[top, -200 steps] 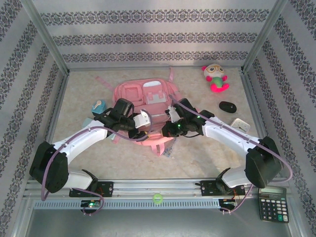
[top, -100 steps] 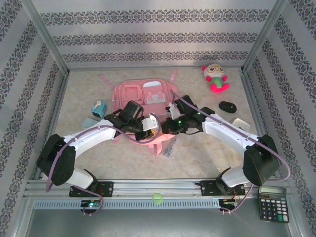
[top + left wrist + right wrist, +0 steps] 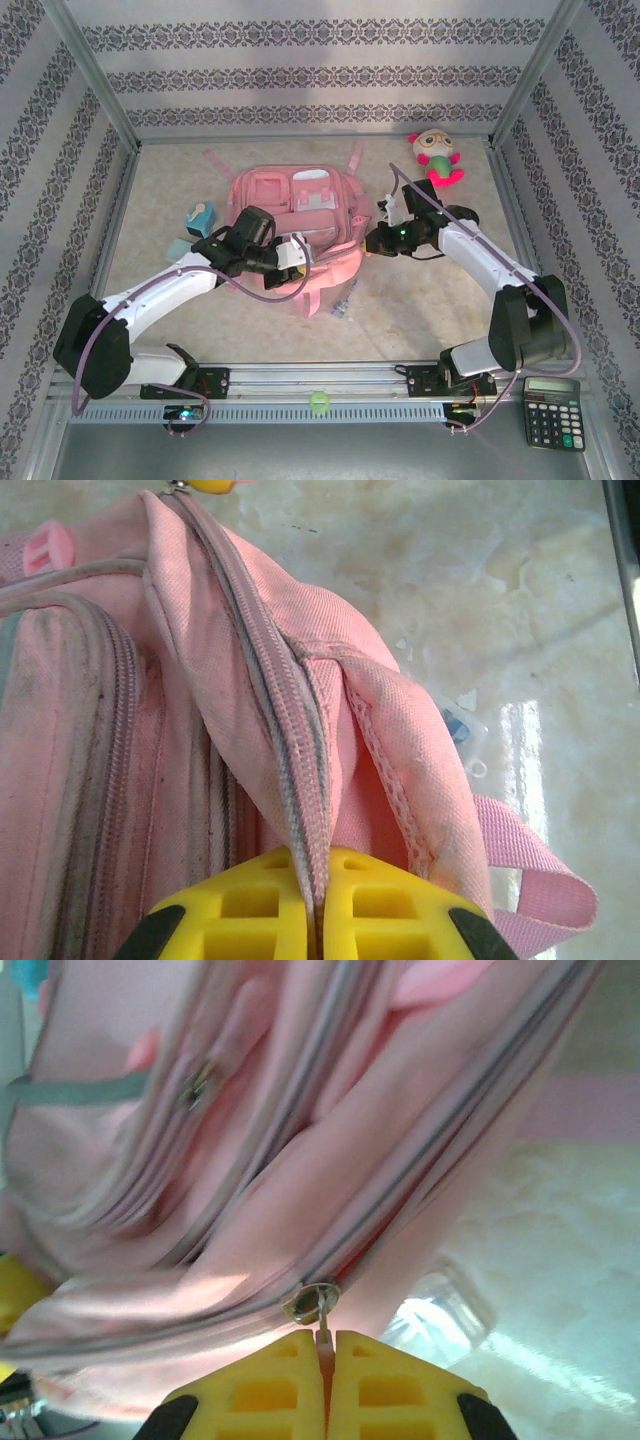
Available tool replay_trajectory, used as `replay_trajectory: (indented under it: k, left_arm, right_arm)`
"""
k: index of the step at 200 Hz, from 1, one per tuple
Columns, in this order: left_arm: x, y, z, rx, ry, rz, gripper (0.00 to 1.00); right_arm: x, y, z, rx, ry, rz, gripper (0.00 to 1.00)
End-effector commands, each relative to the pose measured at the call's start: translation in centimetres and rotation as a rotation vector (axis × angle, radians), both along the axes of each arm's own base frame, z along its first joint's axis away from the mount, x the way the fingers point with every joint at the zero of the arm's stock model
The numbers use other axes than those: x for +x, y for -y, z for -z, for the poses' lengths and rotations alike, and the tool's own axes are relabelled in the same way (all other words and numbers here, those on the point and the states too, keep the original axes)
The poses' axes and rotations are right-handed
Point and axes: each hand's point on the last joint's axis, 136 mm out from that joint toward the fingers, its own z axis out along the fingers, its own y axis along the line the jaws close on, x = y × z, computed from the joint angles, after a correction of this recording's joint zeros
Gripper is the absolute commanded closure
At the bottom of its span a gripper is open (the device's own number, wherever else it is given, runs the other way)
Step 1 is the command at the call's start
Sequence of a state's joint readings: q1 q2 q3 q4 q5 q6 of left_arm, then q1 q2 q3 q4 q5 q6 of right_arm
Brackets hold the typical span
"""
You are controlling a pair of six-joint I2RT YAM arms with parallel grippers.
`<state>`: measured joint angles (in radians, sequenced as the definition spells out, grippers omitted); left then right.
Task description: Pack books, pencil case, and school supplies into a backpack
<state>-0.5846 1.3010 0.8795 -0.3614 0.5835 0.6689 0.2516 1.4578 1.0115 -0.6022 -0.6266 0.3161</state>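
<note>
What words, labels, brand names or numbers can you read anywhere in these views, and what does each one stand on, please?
No text can be read in any view.
Calculator: key markings and display too small to read.
Backpack: its whitish patch shows no readable lettering.

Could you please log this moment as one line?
left gripper: shut on backpack seam | right gripper: shut on zipper pull | clear packet: beside backpack
</note>
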Motion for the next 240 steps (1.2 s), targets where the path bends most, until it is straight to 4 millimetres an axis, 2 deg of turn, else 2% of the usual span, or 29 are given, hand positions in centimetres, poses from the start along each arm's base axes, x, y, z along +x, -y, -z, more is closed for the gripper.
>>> replay_trajectory:
  k: [1, 18, 26, 38, 45, 64, 76, 96, 126, 145, 160, 167, 178, 187, 208, 221, 240]
  left_arm:
    - [-1.5, -1.2, -0.9, -0.005, 0.003, 0.043, 0.99]
    - [-1.0, -1.9, -0.6, 0.024, 0.02, 0.0, 0.94]
    - [-0.6, -2.1, -0.6, 0.037, 0.028, -0.026, 0.84]
    - [-0.1, -2.1, -1.0, 0.038, 0.025, -0.059, 0.61]
    - [0.4, -1.8, -1.7, 0.024, 0.02, -0.091, 0.51]
    - [1.5, -0.1, -3.8, -0.041, 0.003, -0.151, 0.33]
    - [1.9, 1.2, -4.3, -0.051, 0.005, -0.174, 0.24]
    - [2.9, 3.0, -3.6, -0.015, -0.005, -0.223, 0.18]
    - [2.0, 6.0, -1.4, -0.007, -0.072, -0.185, 0.15]
    - [2.1, 6.4, 0.9, 0.008, -0.115, -0.205, 0.17]
    - [2.3, 6.0, 2.7, 0.048, -0.126, -0.232, 0.21]
    - [2.7, 5.6, 3.4, 0.071, -0.116, -0.254, 0.27]
    - [2.8, 5.0, 4.3, 0.103, -0.094, -0.261, 0.47]
    - [2.6, 4.9, 4.5, 0.108, -0.077, -0.246, 0.63]
    - [1.4, 4.9, 3.7, 0.08, -0.055, -0.17, 0.87]
    - [0.5, 4.9, 3.1, 0.057, -0.046, -0.125, 0.94]
    - [-0.9, 5.1, 1.8, 0.01, -0.04, -0.053, 0.96]
  right_arm:
    - [2.1, 1.3, 0.8, -0.076, 0.049, 0.008, 1.0]
    - [2.1, -0.1, 0.3, -0.042, 0.056, -0.017, 1.0]
    - [1.7, -1.1, -0.2, -0.029, 0.069, -0.042, 1.0]
    - [0.9, -2.3, -0.9, -0.02, 0.085, -0.072, 1.0]
    - [0.5, -2.9, -1.2, -0.012, 0.083, -0.08, 1.0]
    - [-0.6, -4.1, -1.6, -0.005, 0.089, -0.1, 1.0]
    - [-1.0, -4.5, -1.7, -0.004, 0.091, -0.105, 1.0]
    - [-1.6, -5.1, -2.1, 0.005, 0.09, -0.11, 1.0]
    - [-2.1, -6.1, -3.4, 0.048, 0.106, -0.119, 1.0]
    - [-2.2, -6.3, -3.9, 0.066, 0.11, -0.117, 1.0]
    - [-2.4, -6.4, -4.2, 0.079, 0.112, -0.123, 1.0]
    - [-2.5, -6.4, -4.3, 0.089, 0.109, -0.128, 1.0]
    - [-2.6, -6.5, -4.5, 0.104, 0.106, -0.133, 1.0]
    - [-2.5, -6.2, -4.4, 0.108, 0.102, -0.126, 1.0]
    - [-1.5, -4.4, -3.5, 0.087, 0.091, -0.065, 1.0]
    - [-0.3, -2.6, -2.5, 0.054, 0.088, -0.008, 1.0]
    - [1.6, -0.1, -0.3, -0.008, 0.073, 0.055, 1.0]
